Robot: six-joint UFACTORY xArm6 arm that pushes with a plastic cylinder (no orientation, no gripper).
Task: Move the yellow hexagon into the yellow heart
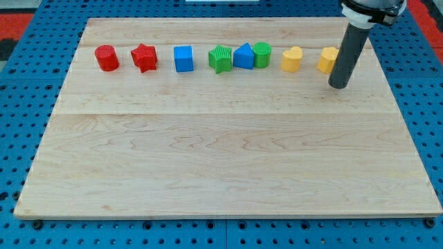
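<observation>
The yellow hexagon (327,59) lies near the view's top right, partly hidden behind my rod. The yellow heart (291,59) lies just to its left, a small gap apart. My tip (338,85) rests on the board just right of and slightly below the yellow hexagon, touching or nearly touching its right side.
A row of blocks runs along the view's top: a red cylinder (106,58), a red star (144,57), a blue cube (183,59), a green star (220,59), a blue triangle (243,56) and a green cylinder (261,54). The wooden board (221,159) lies on a blue pegboard.
</observation>
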